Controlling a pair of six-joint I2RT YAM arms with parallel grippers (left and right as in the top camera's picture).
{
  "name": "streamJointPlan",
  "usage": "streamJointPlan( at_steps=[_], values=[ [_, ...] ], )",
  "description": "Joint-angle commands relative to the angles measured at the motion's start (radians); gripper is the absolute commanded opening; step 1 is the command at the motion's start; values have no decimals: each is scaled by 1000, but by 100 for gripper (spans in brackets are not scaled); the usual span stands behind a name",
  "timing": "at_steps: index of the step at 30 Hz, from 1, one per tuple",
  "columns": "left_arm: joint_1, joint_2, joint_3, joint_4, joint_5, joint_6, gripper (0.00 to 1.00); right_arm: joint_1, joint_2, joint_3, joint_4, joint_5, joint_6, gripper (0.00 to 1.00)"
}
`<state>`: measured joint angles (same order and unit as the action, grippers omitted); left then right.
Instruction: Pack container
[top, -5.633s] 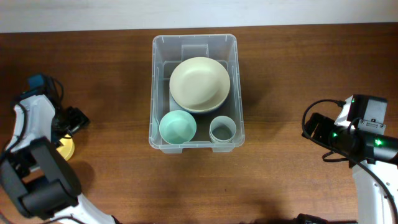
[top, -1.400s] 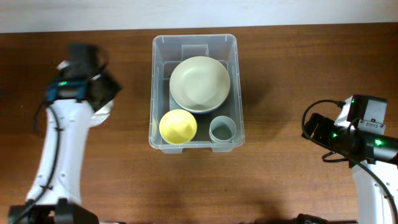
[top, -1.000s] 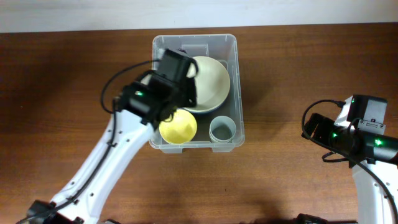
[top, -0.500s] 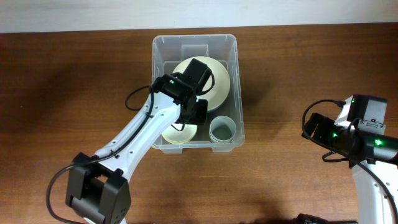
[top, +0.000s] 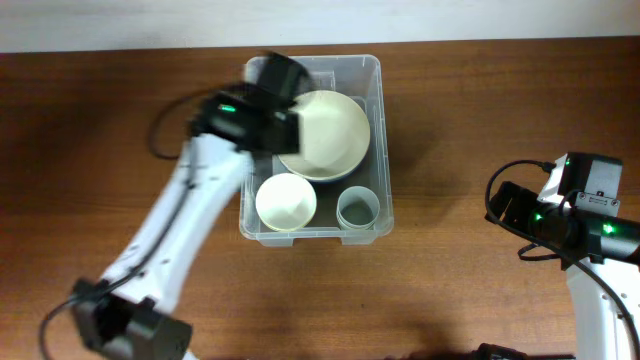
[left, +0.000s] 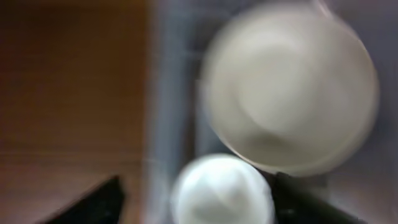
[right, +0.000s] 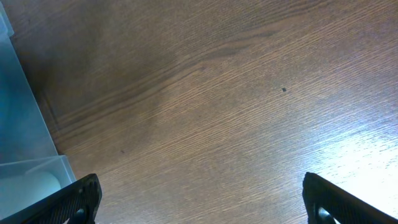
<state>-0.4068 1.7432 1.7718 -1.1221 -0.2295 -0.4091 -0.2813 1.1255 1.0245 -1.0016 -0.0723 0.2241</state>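
Note:
The clear container (top: 384, 150) stands mid-table. It holds a large cream bowl (top: 330, 130), a small white bowl (top: 286, 201) at the front left and a small pale cup (top: 358, 208) at the front right. My left gripper (top: 268, 125) hovers over the container's back-left part, blurred, open and empty. In the blurred left wrist view the white bowl (left: 221, 193) lies below and between my spread fingers (left: 202, 202), with the cream bowl (left: 292, 87) beyond and the container wall (left: 168, 93) to the left. My right gripper (top: 497, 205) is open and empty over bare table.
The brown wooden table (top: 480, 90) surrounds the container. The right wrist view shows bare table (right: 217, 106) between the spread fingers (right: 211, 202), and a corner of the container (right: 18, 137) at the left edge.
A white bowl now lies at the container's front left, where a yellow bowl showed. My left gripper has moved from there toward the back left. The right arm has not moved.

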Motion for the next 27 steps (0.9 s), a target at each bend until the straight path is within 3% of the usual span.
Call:
streamJointPlan(
  at_steps=[1, 6, 10, 13, 19, 27],
  values=[
    [140, -63, 25, -10, -66, 3, 93, 3, -2, -3, 23, -20, -6, 99],
    [297, -60, 23, 8, -11, 3, 93, 116, -2, -3, 105, 46, -9, 99],
    [413, -60, 23, 72, 77, 3, 93, 251, 2, -3, 272, 150, -10, 99],
    [451, -60, 22, 75, 92, 3, 99, 290, 18, -3, 376, 167, -9, 99],
    [500, -61, 22, 45, 92, 3, 99, 293, 39, -3, 465, 201, -9, 99],
    [502, -61, 23, 19, 92, 24, 99, 293, 20, -3, 446, 204, -70, 99]
  ],
)
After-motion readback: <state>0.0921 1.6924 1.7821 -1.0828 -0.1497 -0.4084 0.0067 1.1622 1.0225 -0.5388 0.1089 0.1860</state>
